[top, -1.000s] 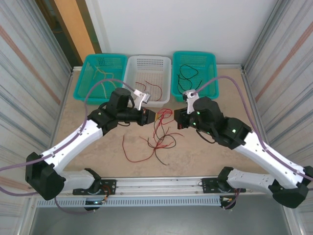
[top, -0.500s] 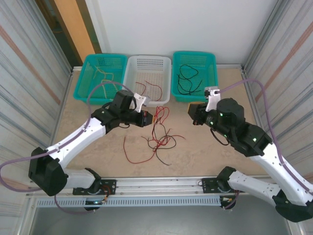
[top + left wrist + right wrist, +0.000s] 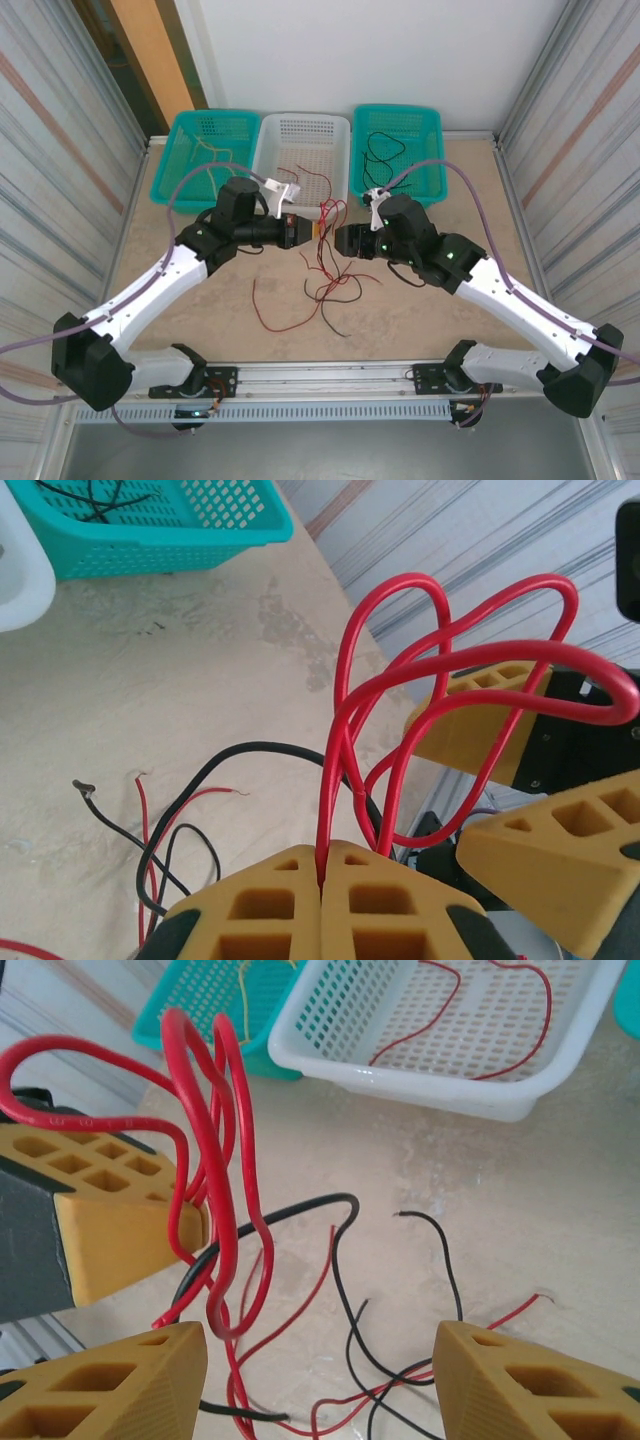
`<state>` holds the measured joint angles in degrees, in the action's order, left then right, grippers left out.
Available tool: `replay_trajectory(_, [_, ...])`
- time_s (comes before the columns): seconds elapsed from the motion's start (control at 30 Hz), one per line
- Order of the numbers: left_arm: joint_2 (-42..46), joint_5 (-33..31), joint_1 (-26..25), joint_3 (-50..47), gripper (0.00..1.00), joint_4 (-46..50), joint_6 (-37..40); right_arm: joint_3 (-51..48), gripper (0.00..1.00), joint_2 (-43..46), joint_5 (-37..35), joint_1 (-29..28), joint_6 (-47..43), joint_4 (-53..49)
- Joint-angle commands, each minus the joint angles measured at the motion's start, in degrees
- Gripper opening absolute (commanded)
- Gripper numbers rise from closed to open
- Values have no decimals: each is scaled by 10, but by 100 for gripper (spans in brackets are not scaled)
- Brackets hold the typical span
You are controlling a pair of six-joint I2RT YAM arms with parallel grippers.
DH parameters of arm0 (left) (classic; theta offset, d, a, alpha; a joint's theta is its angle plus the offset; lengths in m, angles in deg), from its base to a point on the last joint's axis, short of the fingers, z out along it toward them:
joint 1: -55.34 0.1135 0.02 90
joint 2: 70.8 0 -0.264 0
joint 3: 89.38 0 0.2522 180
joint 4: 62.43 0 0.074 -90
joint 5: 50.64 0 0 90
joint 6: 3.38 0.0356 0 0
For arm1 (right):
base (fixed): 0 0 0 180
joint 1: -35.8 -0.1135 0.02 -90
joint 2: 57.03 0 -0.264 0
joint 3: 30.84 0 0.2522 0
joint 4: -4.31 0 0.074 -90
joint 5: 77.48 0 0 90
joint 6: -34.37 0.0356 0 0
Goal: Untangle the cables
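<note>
A tangle of thin red and black cables lies on the table between the arms. My left gripper is shut on a thick red cable, pinched between its fingertips and rising in loops above them. My right gripper faces it closely and is open. In the right wrist view those red loops hang just inside the right gripper's left finger, with nothing clamped. More cables, black and thin red, lie on the table below.
Three baskets line the back: a teal basket with pale yellow wire, a white basket with red wires, a teal basket with black wires. Corrugated walls close both sides. A metal rail runs along the near edge.
The right gripper swung out to the right, then came back left up to the left gripper, and its jaws opened. The left gripper stays shut on the red cable.
</note>
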<state>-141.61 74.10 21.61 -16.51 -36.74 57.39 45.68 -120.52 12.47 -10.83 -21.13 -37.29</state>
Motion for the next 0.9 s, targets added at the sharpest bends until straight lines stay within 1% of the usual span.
replay_trajectory(0.0, [25, 23, 7, -7, 0, -39, -25, 13, 59, -5, 14, 0, 15, 22])
replay_trajectory(0.17, [43, 20, 30, -18, 0, -71, -61, 17, 59, -16, 48, -10, 10, -15])
replay_trajectory(0.23, [48, 25, 40, -20, 0, -82, -70, 14, 59, -12, 28, -27, 6, -34])
replay_trajectory(0.33, [42, 31, 42, -18, 0, -86, -70, 10, 60, 3, 3, -37, 7, -41])
replay_trajectory(0.47, [32, 40, 42, -27, 0, -102, -82, 14, 60, 27, -24, -37, 7, -12])
replay_trajectory(0.57, [27, 48, 42, -29, 0, -100, -83, 23, 61, 32, -34, -30, 5, 18])
replay_trajectory(0.67, [26, 54, 42, -31, 0, -99, -83, 45, 61, 13, -28, -12, -2, 35])
replay_trajectory(0.87, [27, 60, 42, -39, 0, -98, -83, 83, 54, -36, 0, 16, -11, 66])
